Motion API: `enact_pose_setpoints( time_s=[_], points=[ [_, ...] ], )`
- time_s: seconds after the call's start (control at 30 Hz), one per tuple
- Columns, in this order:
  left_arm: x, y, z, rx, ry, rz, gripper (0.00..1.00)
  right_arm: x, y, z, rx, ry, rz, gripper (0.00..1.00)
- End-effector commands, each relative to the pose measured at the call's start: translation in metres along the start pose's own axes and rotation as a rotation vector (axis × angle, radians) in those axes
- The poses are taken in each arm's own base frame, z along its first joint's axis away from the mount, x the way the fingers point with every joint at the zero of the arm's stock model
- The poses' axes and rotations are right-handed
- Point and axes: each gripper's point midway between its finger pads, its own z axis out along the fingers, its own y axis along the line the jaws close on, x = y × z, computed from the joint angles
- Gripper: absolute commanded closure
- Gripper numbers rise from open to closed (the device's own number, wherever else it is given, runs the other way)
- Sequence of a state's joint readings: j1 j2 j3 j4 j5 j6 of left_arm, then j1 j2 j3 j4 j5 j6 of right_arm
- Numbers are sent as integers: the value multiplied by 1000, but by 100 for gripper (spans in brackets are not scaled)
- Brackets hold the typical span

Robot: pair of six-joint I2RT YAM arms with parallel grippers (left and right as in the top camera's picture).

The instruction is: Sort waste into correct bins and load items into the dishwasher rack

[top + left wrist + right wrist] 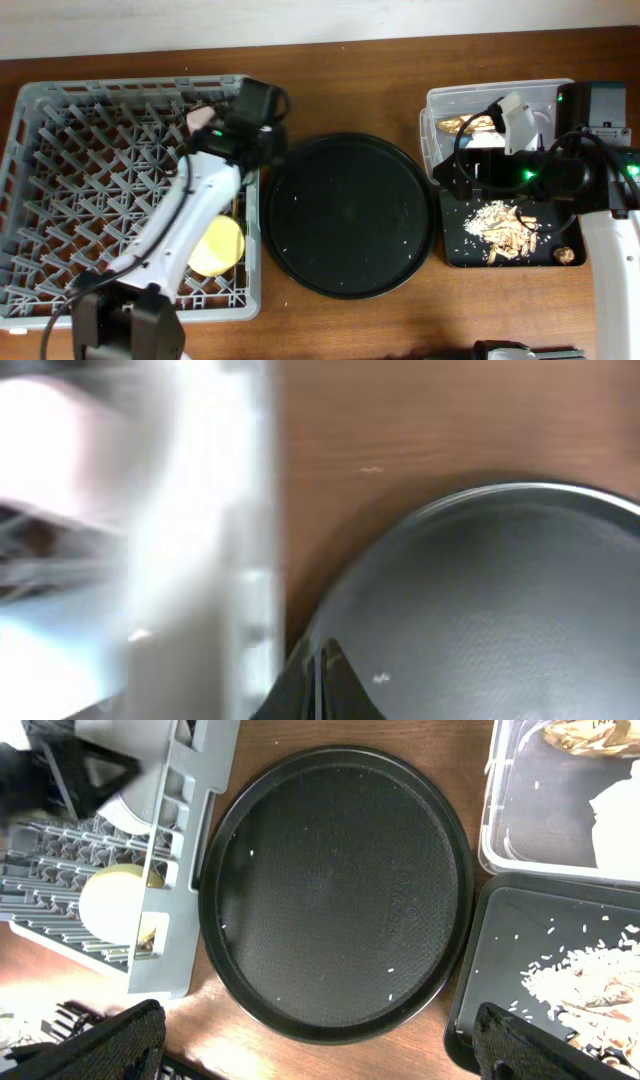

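Pink cup (pixel 60 450) blurred inside grey rack (pixel 235 560)

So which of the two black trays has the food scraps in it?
The shallow rectangular tray, beside the clear tub, holds the beige food scraps; the round tray is nearly bare.

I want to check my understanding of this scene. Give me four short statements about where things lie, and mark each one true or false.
1. The gold foil wrapper lies in the clear tub. True.
2. The food scraps lie in the clear tub. False: they are in the shallow black tray.
3. The yellow bowl is inside the grey rack. True.
4. The round black tray holds a plate. False: no dish is on it.
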State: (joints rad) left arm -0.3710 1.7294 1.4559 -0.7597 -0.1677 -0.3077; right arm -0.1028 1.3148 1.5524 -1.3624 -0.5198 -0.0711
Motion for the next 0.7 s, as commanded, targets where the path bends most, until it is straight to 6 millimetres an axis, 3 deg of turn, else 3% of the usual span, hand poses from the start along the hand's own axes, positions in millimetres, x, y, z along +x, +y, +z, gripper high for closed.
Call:
enact_pose_setpoints(
  time_s=[0.0, 0.07, 0.17, 0.23, 0.3, 0.4, 0.47, 0.5, 0.53, 0.67],
  points=[
    [-44, 54, -55, -46, -127, -140, 91, 1, -1, 2, 6, 8, -3, 1],
    [-61, 70, -100, -25, -223, -179, 87, 1, -1, 2, 6, 8, -3, 1],
    [-79, 77, -178, 22, -412, -209, 83, 1, -1, 2, 6, 8, -3, 1],
    [-81, 85, -206, 30, -480, -234, 83, 1, -1, 2, 6, 8, -3, 1],
    [-76, 92, -217, 23, -489, -247, 82, 1, -1, 2, 6, 8, -3, 1],
    [-65, 80, -207, 87, -419, -225, 76, 1, -1, 2, 6, 8, -3, 1],
    [-58, 102, -201, -28, -398, -249, 69, 1, -1, 2, 6, 8, -3, 1],
    [-58, 117, -202, -93, -404, -271, 27, 1, -1, 2, 6, 8, -3, 1],
    [-56, 125, -202, -117, -401, -286, 1, 1, -1, 2, 6, 8, -3, 1],
    [-47, 127, -198, -128, -359, -282, 0, 1, -1, 2, 6, 8, -3, 1]
  ],
)
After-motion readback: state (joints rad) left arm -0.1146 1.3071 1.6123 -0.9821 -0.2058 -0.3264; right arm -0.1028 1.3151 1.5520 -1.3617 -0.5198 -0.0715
